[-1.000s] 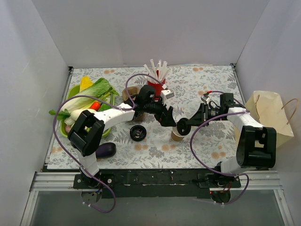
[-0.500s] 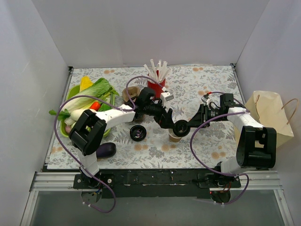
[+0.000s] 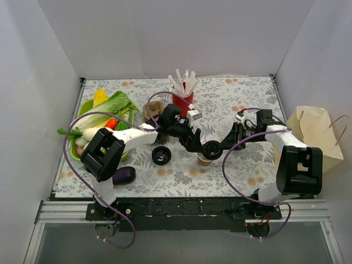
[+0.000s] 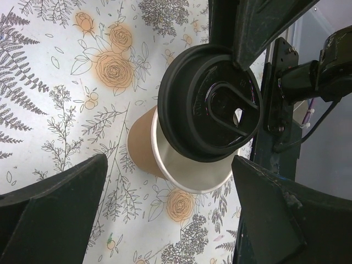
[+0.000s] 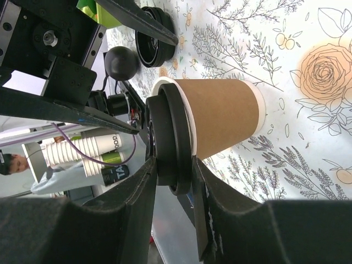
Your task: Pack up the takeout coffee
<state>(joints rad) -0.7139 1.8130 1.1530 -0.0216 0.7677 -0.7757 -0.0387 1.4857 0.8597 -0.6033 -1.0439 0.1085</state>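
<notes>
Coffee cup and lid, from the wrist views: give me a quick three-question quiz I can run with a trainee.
1. True or false: the black lid sits centred and sealed on the kraft cup.
2. Fill in: the left gripper, straddling the cup, has its jaws ___.
3. Whose fingers pinch the lid's edge? A. left gripper B. right gripper C. neither
Key: 1 false, it sits off-centre with part of the cup's rim showing; 2 open; 3 B.

Floral tbl (image 3: 242, 99): cup (image 3: 204, 160), spare lid (image 3: 161, 155), eggplant (image 3: 124, 175).
</notes>
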